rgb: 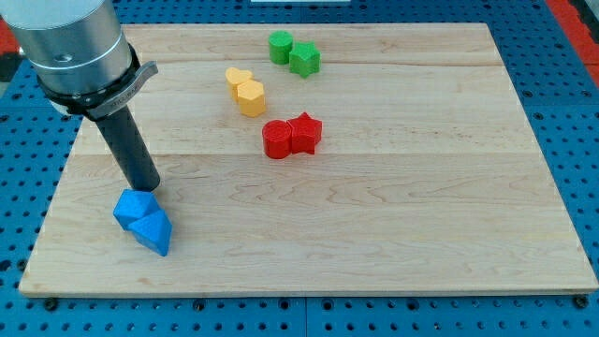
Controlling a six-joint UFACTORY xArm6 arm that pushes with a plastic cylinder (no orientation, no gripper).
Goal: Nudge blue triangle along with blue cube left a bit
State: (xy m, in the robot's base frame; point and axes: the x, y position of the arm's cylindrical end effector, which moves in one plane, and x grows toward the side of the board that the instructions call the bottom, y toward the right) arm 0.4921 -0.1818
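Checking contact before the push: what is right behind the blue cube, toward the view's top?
My tip stands there, at the blue cube's top edge. Contact cannot be told. The blue triangle lies in front.

In the upper left of the frame my arm shows as a broad, brushed silver-grey cylinder (pixel 70 42). A black collar (pixel 98 89) rings its lower edge, with a small lug jutting to the view's right. Below it runs a straight dark rod, matte charcoal; my tip (pixel 147 187) looks blunt, though shadow blurs it.
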